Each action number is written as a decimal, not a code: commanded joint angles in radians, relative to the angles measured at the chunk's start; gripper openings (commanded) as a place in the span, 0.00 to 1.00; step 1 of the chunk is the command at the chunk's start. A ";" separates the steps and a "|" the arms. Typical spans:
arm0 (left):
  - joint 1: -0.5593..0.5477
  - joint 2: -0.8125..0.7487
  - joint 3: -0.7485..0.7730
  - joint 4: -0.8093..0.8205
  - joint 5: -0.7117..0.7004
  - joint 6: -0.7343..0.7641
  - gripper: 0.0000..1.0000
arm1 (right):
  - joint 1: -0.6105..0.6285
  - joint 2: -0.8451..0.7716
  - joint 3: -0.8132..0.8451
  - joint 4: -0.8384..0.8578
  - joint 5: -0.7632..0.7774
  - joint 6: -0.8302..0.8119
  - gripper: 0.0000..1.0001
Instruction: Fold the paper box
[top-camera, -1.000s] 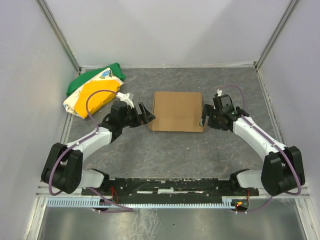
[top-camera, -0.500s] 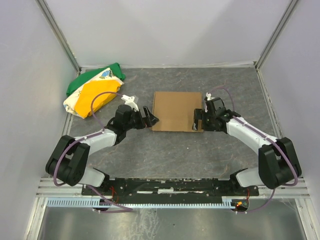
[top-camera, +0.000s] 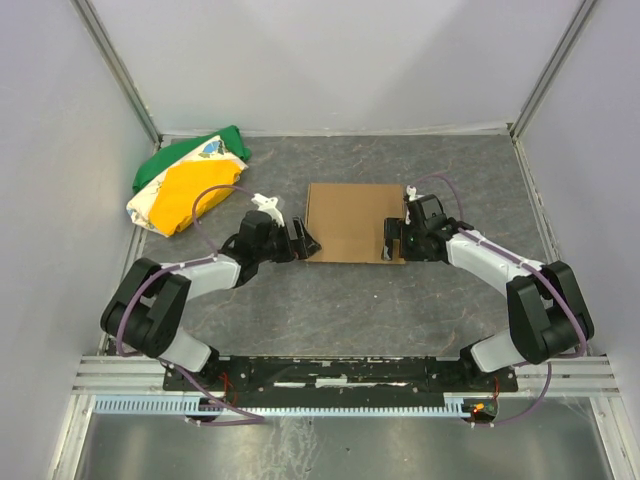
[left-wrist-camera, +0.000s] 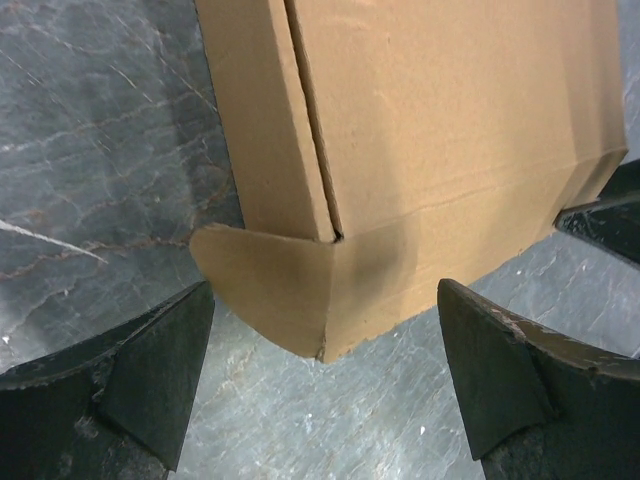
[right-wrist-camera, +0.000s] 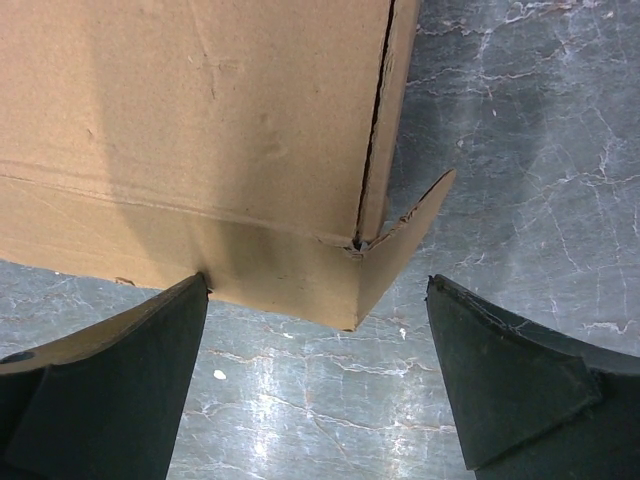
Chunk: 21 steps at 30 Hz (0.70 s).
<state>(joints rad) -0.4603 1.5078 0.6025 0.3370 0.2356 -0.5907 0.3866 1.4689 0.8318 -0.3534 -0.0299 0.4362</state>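
Our left gripper (top-camera: 303, 242) and right gripper (top-camera: 392, 240) stand open, each with a paper box (top-camera: 350, 218) corner at twelve o'clock.

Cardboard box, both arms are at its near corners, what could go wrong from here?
The left end effector is open around the box's near left corner, where a small flap sticks out; closing there could crush it instead of tucking it. The right end effector, also open, faces a similar splayed flap, and one finger seems to touch the box edge, so it might shove the box. Uneven pushes could twist the box on the table.
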 joint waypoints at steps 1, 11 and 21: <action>-0.032 -0.067 0.039 -0.062 -0.041 0.072 0.99 | 0.012 -0.022 0.034 0.028 -0.004 -0.019 0.98; -0.035 -0.086 0.101 -0.156 -0.122 0.122 0.99 | 0.019 -0.026 0.056 0.005 0.050 -0.038 0.96; -0.058 -0.013 0.149 -0.168 -0.042 0.117 0.99 | 0.037 -0.004 0.074 0.012 0.027 -0.027 0.95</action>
<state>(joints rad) -0.4995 1.4750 0.7074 0.1577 0.1570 -0.5247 0.4126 1.4677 0.8585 -0.3592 0.0002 0.4141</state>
